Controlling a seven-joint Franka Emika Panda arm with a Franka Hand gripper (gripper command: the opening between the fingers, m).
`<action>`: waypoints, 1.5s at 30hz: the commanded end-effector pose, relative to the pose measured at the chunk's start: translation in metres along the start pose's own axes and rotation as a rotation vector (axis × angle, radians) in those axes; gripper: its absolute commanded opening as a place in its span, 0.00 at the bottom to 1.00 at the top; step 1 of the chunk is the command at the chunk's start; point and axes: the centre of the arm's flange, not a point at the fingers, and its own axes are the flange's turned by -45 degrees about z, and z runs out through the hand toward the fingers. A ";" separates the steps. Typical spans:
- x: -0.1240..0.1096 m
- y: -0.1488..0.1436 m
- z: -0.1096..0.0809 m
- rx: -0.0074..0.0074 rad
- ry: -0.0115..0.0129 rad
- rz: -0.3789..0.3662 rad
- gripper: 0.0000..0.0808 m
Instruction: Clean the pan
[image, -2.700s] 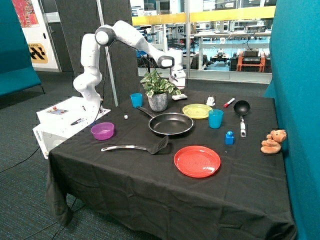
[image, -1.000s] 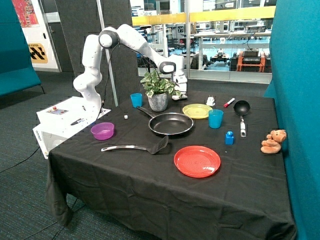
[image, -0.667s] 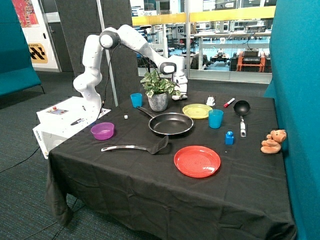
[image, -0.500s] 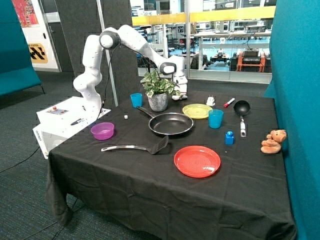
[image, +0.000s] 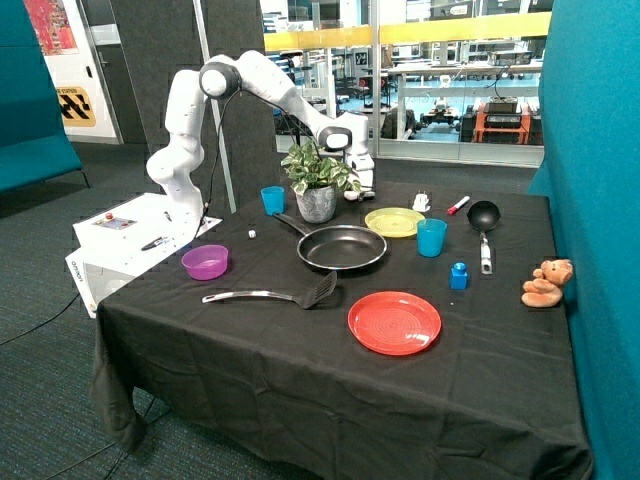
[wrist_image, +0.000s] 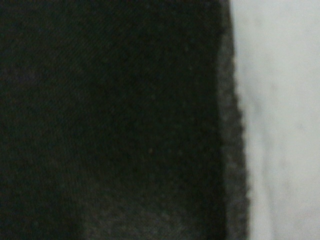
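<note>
The gripper (image: 358, 190) is positioned low at the far edge of the table, above centre in the outside view, just behind the potted plant (image: 317, 183) and beside a small pale object (image: 360, 194) lying on the black tablecloth (image: 250, 350); whether it is spread or pressed together cannot be told. In the wrist view, only dark woven cloth (wrist_image: 110, 120) is shown filling most of the frame, bordered by a pale surface (wrist_image: 280, 120) along one side. The white arm (image: 255, 85) is extended from its base (image: 140, 235) at the left of the frame, arching over the table corner. The pan (image: 342, 246) is located at the centre of the frame, in front of the plant, resting flat on the cloth, with its long handle (image: 290, 223) directed toward a blue cup (image: 272, 200). The pan is well apart from the gripper. A yellow plate (image: 394, 221) and a second blue cup (image: 431, 237) are placed to the right of the pan. A black slotted spatula (image: 275, 294) and a red plate (image: 394, 322) are placed in front of it, and a purple bowl (image: 205, 262) lies to the left.
</note>
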 end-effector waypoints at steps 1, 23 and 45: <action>0.000 0.001 0.003 -0.0022 0.0044 -0.002 0.75; 0.002 0.002 0.008 -0.0022 0.0044 -0.002 0.00; -0.001 0.000 0.009 -0.0022 0.0044 0.003 0.00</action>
